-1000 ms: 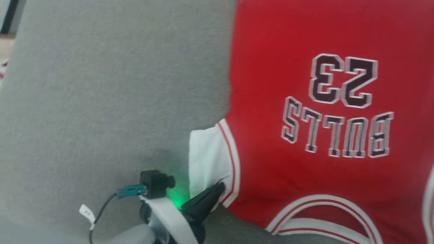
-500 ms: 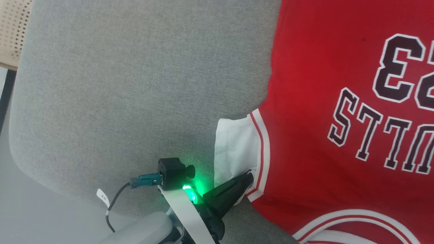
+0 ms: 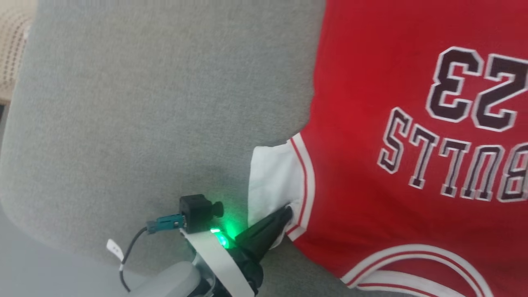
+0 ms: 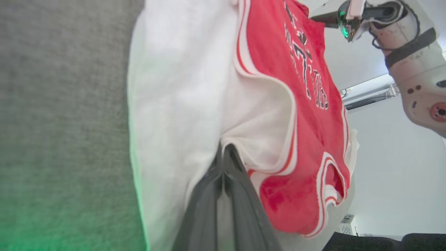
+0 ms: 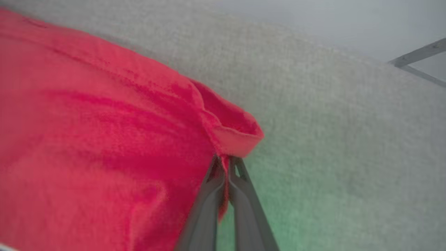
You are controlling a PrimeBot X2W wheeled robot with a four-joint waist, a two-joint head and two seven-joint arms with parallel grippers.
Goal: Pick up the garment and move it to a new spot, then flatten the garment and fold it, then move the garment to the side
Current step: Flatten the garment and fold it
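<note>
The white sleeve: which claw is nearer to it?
Left. The left claw pinches the garment right at the white sleeve, by its striped seam; the right claw grips a red hem corner, away from it.

The left gripper (image 3: 284, 212) carries two long, dark grey, tapering fingers (image 4: 202, 209), and we note a green indicator light (image 3: 221, 239) glowing at their base. Left of the light sits a small black cube-shaped camera module (image 3: 197, 207) with a round lens barrel. A teal plug (image 3: 165, 225) joins it to a thin black cable (image 3: 126, 260) that bears a white paper tag (image 3: 113, 248). A flat white band (image 3: 218, 262) runs above the pale grey rounded forearm (image 3: 173, 282).

On the right arm we find:
- a glossy off-white casing (image 4: 428, 69)
- a black strap (image 4: 411, 50)
- small dark screw holes (image 4: 408, 91)
- a red ring marking (image 4: 438, 112)
- the right gripper (image 5: 225, 161), with matching grey fingers
</note>
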